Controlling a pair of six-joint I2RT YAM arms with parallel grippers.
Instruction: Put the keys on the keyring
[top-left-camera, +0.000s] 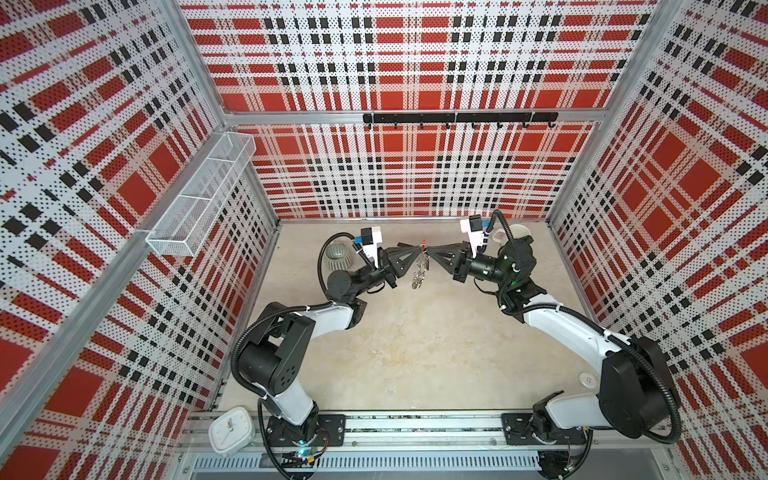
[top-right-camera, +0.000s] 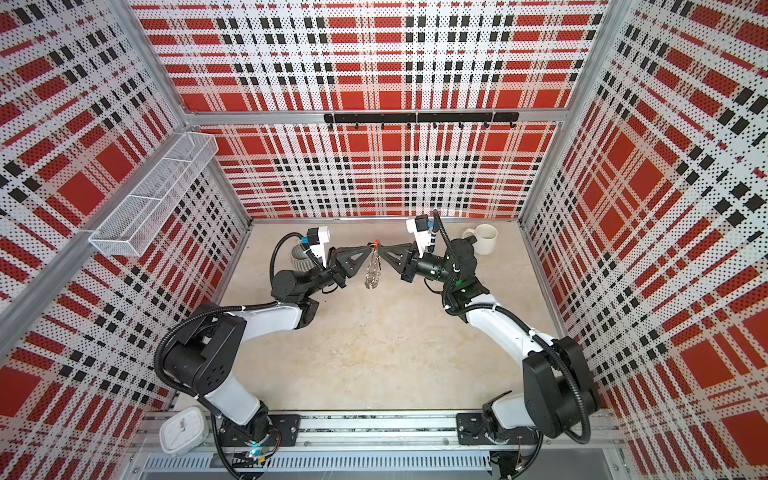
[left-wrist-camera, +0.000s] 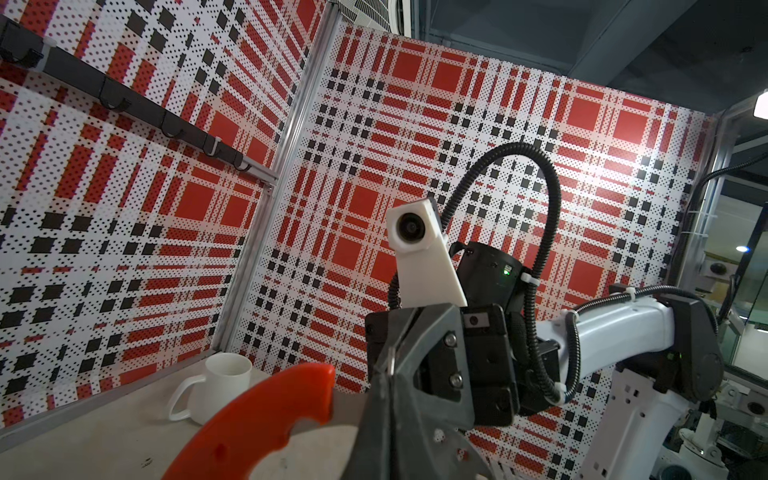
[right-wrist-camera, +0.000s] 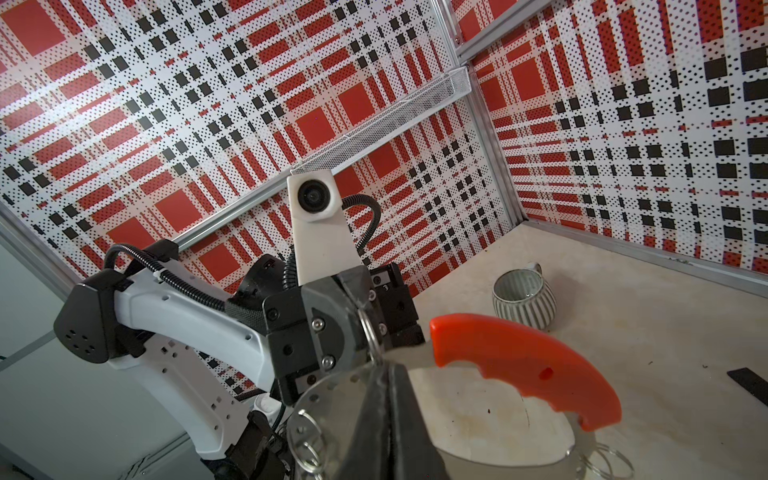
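Two arms are standing, the left arm (top-left-camera: 328, 318) at 7 o'clock, the right arm (top-left-camera: 561, 324) at 5. One keyring (right-wrist-camera: 519, 363) is hanging between them. One white mug (top-right-camera: 485, 240) is sitting at 1 o'clock, one ribbed grey cup (top-left-camera: 337, 257) at 11, one white clock (top-left-camera: 231, 432) at 7.

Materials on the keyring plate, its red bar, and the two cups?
Keyring plate: looks like thin sheet metal, dull grey, punched holes along the edge.
Red bar: probably moulded plastic, matte, with finger scallops.
White mug: glazed ceramic, smooth sheen.
Ribbed grey cup: likely ceramic too, striped glaze.
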